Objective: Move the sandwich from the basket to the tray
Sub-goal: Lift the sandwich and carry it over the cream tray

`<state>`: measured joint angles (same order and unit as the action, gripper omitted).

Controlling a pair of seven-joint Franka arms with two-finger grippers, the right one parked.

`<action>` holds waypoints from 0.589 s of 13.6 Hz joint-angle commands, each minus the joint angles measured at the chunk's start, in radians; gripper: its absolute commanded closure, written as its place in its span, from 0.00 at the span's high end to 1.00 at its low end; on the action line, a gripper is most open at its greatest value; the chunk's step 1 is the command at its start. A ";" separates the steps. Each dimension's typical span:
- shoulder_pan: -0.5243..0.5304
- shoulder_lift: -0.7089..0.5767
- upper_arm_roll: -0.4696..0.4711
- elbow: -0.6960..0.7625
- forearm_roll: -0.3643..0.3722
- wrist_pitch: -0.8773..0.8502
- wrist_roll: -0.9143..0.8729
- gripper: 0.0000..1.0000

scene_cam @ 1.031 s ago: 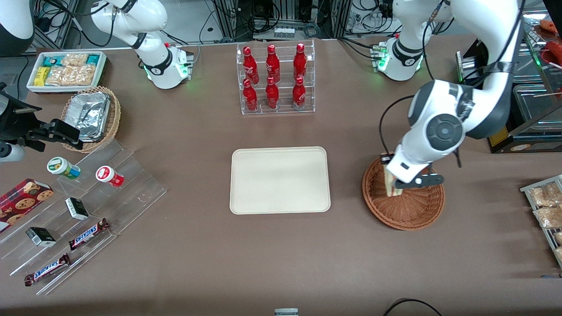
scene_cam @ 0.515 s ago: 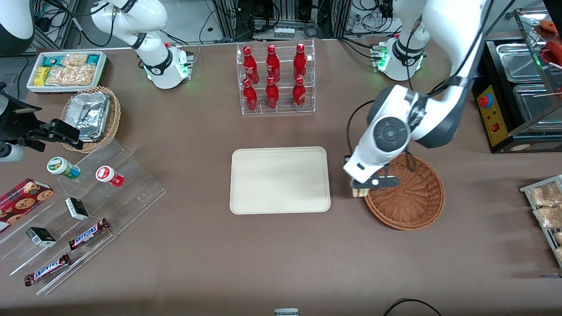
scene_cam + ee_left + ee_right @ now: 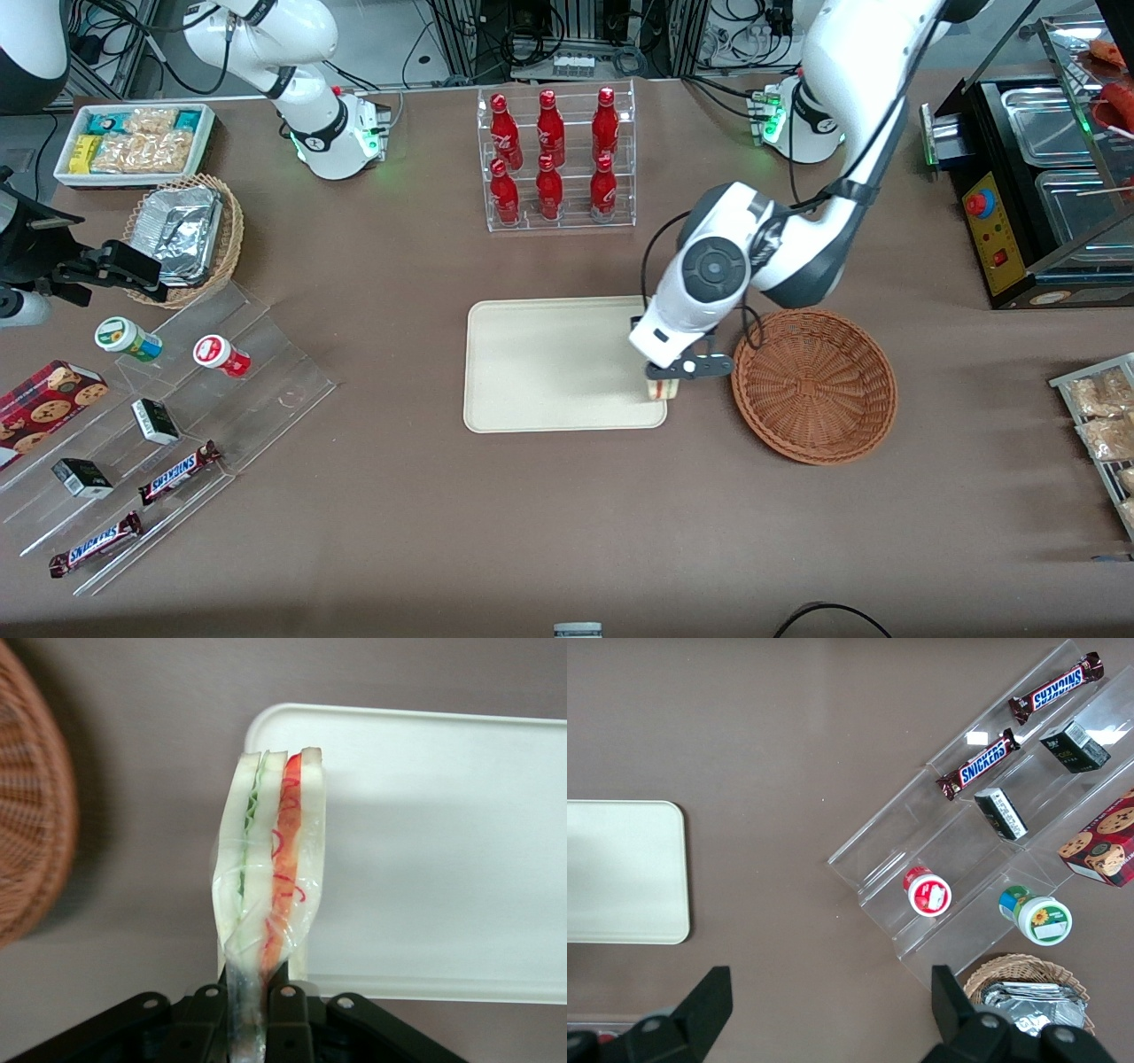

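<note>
My tool [image 3: 666,379] grips the sandwich [image 3: 268,868] above the tray's [image 3: 549,363] corner nearest the basket [image 3: 813,385]; my wrist view shows its red and green layers

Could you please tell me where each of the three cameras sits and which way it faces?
Front view: high, facing both arms; gripper holds sandwich over tray, beside basket.
Left wrist view: on the working arm, looking down past its gripper at sandwich.
Right wrist view: on the parked arm, looking down.
All three show the tray.
</note>
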<state>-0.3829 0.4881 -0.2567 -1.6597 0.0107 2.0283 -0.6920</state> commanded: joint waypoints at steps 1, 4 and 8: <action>-0.050 0.059 0.008 0.043 0.006 0.026 -0.044 0.00; -0.079 0.101 0.008 0.087 0.014 0.026 -0.043 0.00; -0.099 0.153 0.008 0.141 0.035 0.026 -0.047 0.00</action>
<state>-0.4605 0.6020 -0.2566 -1.5808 0.0277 2.0653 -0.7198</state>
